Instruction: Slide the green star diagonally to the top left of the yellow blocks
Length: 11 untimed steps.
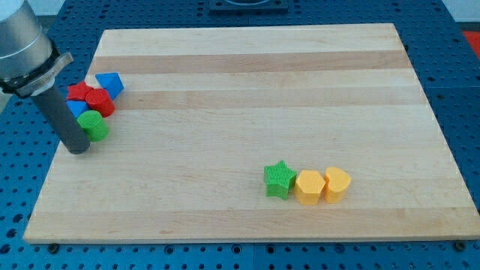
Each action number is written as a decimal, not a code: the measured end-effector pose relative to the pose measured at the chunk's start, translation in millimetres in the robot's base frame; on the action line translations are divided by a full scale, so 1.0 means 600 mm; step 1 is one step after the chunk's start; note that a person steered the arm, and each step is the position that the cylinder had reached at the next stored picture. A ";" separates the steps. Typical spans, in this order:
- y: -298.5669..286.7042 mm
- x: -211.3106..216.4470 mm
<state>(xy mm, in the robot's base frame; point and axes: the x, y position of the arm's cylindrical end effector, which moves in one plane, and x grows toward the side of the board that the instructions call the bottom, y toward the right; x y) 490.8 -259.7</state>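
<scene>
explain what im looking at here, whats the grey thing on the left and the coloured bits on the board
One camera looks down at a slant on a wooden board. The grey thing is a robot arm. It holds nothing: it ends in a dark rod that pushes blocks. My tip rests at the view's left, just left of a green block in a cluster with red blocks and blue blocks. Far off, at lower right, a green star touches two yellow blocks in a row.

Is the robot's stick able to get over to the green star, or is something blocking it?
Probably yes. My tip sits by the green round block at the view's left, far from the green star. Only bare board lies between; the yellow blocks sit on the star's far side.
</scene>
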 end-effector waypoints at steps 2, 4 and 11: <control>0.297 0.148; 0.551 0.181; 0.443 -0.098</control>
